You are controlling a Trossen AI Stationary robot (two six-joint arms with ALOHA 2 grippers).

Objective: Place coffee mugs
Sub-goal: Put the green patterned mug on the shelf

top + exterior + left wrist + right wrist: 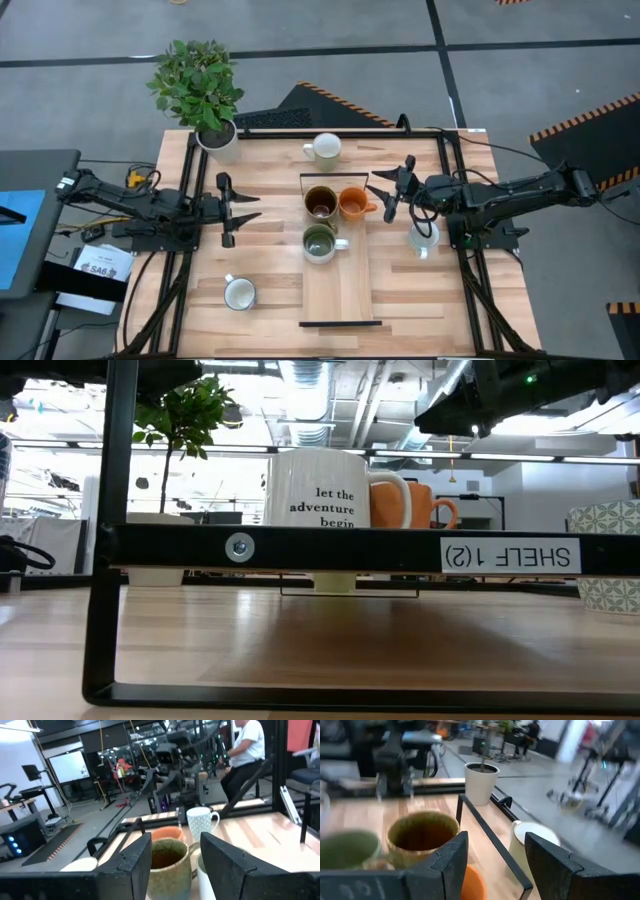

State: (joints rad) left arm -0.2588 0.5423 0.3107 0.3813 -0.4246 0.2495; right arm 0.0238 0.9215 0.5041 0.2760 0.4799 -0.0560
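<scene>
Counting 6 mugs [321, 202]: 3 on shelf [340, 290] | L claw [251, 208] open, empty | R claw [378, 189] open, empty

Pale planked wood table [400, 300], matt black metal shelf frame [300, 547], glossy ceramic mugs [352, 203], and matt dark plastic fingers [132, 862].

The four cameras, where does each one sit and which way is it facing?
High: overhead, looking straight down on the table; both arms show.
Low: table height, level through the black shelf frame; an arm's underside above.
Left wrist: past the open left gripper toward the dark brown mug.
Right wrist: past the open right gripper toward the plant pot.
Shared: the orange mug shows in the high and low views.
</scene>
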